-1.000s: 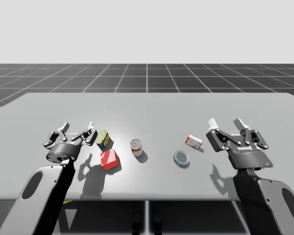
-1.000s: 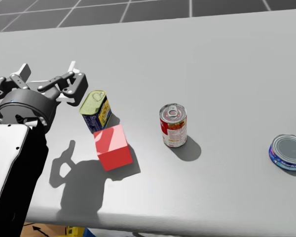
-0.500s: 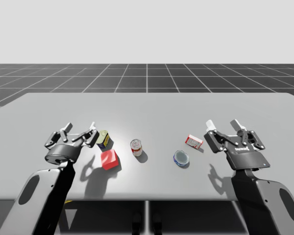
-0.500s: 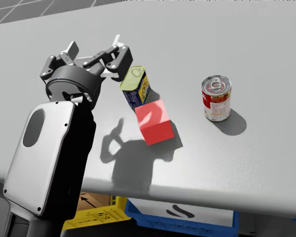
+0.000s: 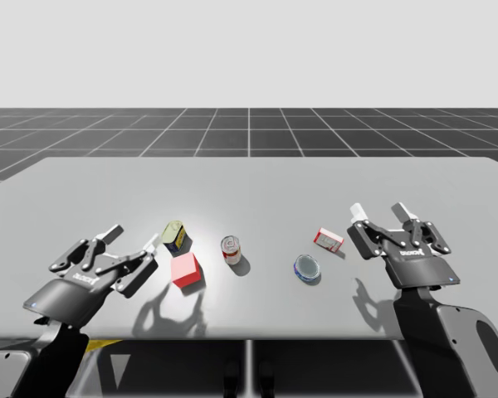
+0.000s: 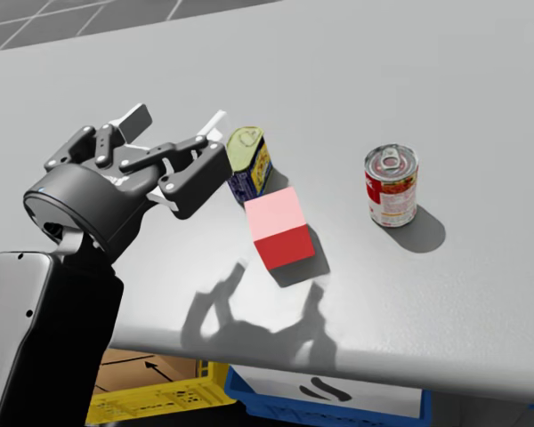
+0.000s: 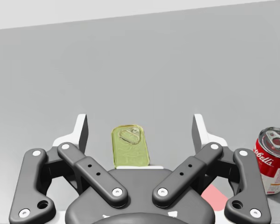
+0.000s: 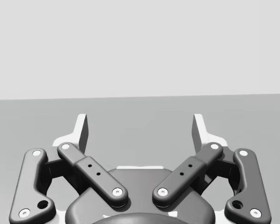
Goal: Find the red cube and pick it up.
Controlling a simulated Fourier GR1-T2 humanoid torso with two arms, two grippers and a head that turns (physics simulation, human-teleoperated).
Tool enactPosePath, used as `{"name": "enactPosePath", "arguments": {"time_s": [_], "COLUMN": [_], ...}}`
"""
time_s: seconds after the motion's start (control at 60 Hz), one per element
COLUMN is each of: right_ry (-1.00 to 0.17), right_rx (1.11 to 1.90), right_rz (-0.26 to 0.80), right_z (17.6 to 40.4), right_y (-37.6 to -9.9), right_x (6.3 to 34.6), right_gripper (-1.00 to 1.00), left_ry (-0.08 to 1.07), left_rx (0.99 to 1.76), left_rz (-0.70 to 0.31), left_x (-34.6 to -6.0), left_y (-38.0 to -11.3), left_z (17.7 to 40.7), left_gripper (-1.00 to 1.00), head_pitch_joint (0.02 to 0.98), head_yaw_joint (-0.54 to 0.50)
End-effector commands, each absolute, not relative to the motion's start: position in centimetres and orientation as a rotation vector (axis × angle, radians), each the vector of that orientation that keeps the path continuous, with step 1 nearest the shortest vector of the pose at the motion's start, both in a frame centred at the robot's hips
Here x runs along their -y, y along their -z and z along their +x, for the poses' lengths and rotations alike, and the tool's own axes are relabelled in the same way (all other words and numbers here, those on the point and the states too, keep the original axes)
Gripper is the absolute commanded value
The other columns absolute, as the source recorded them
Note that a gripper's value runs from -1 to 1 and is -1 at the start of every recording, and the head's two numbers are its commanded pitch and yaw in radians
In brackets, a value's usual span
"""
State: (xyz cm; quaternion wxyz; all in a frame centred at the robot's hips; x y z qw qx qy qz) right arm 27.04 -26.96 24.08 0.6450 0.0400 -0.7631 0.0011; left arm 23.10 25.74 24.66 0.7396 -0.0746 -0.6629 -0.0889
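Observation:
The red cube (image 5: 185, 269) lies on the grey table (image 5: 257, 186) near its front edge, just in front of a yellow-green can (image 5: 175, 235). My left gripper (image 5: 133, 239) hovers open to the left of the cube, apart from it, with nothing between its fingers. From my head, that gripper (image 6: 175, 120) is left of the cube (image 6: 280, 229). In the left wrist view the gripper (image 7: 140, 126) points at the yellow-green can (image 7: 129, 145), and a corner of the cube (image 7: 214, 198) peeks out beside the palm. My right gripper (image 5: 380, 209) stands open far to the right, holding nothing (image 8: 140, 123).
A red-and-white can (image 5: 231, 249) stands upright right of the cube. Further right lie a flat blue tin (image 5: 306, 267) and a small red-and-white box (image 5: 329, 240). Below the table's front edge sit a yellow crate (image 6: 151, 400) and a blue crate (image 6: 329, 400).
My left arm has drawn back toward the table's front edge, its gripper still open. My head has turned left and down. The right arm has shifted slightly; the cube stays put.

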Motion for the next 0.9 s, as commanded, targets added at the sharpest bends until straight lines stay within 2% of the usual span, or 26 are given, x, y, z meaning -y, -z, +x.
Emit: {"name": "enactPosePath", "arguments": {"time_s": [0.017, 0.15, 0.217, 0.267, 0.367, 0.517, 0.7, 0.9], "right_ry": [-0.003, -0.003, -0.007, -0.006, -0.010, -0.015, -0.015, -0.019], "right_rx": [1.740, 1.743, 1.743, 1.743, 1.746, 1.749, 1.751, 1.755], "right_rz": [0.089, 0.091, 0.087, 0.089, 0.087, 0.088, 0.085, 0.082], "right_z": [27.0, 27.1, 27.1, 27.2, 27.2, 27.2, 27.2, 27.1], "right_y": [-24.2, -24.2, -24.2, -24.2, -24.2, -24.2, -24.2, -24.2], "right_x": [27.1, 27.1, 27.1, 27.1, 27.1, 27.1, 27.1, 27.1], "right_gripper": [-1.00, -1.00, -1.00, -1.00, -1.00, -1.00, -1.00, -1.00], "left_ry": [0.247, 0.355, 0.405, 0.443, 0.516, 0.555, 0.623, 0.653], "left_rx": [1.398, 1.358, 1.318, 1.282, 1.253, 1.217, 1.205, 1.193], "left_rz": [-0.192, -0.228, -0.238, -0.290, -0.330, -0.379, -0.368, -0.371], "left_x": [-26.4, -27.3, -27.9, -28.3, -28.5, -28.3, -27.4, -26.5], "left_y": [-23.1, -21.3, -20.2, -19.4, -18.0, -16.6, -14.4, -13.5], "left_z": [20.3, 19.1, 19.3, 19.7, 20.3, 21.2, 22.6, 24.1], "left_gripper": [-1.00, -1.00, -1.00, -1.00, -1.00, -1.00, -1.00, -1.00], "head_pitch_joint": [0.899, 0.903, 0.903, 0.904, 0.908, 0.912, 0.914, 0.916], "head_yaw_joint": [0.33, 0.34, 0.34, 0.34, 0.34, 0.34, 0.34, 0.33]}}
